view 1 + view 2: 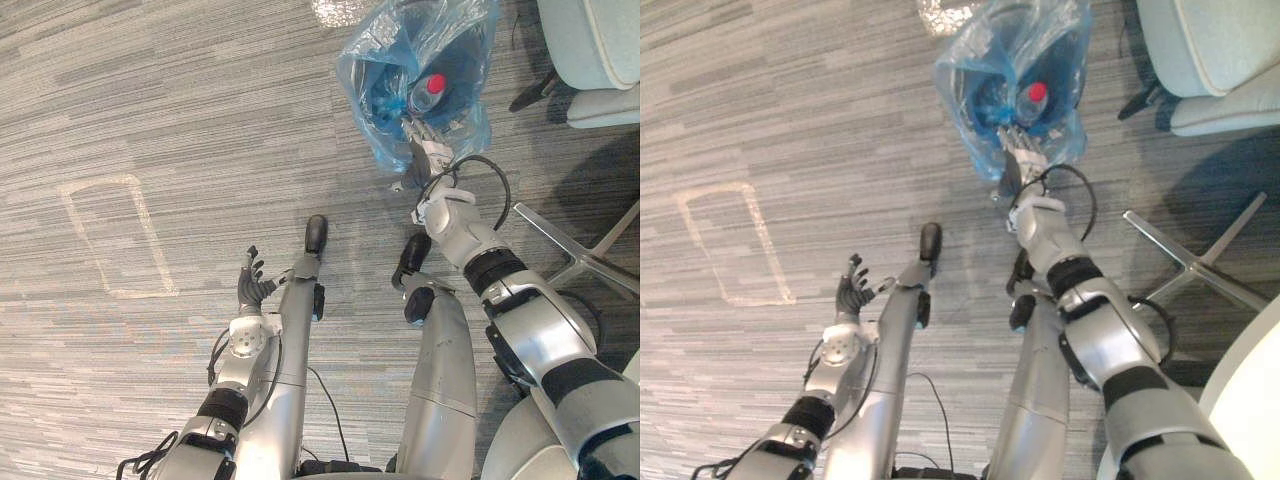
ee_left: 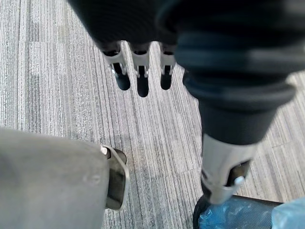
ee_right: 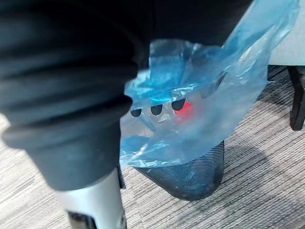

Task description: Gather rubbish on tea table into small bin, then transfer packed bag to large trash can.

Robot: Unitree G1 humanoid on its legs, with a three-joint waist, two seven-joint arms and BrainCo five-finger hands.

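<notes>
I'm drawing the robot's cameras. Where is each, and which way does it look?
Left eye view: on the head, looking down at carpet; both arms, left hand, right hand at the blue bag.
Right eye view: beside it, same scene, red-capped bottle in the bag.
Left wrist view: left wrist, facing carpet past its straight fingers.
Right wrist view: right wrist, facing the bag and small bin.
Wrist views share the bag.

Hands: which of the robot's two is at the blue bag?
The right hand, up against the blue bag. The left hand hangs well apart from it over the carpet, fingers straight.
</notes>
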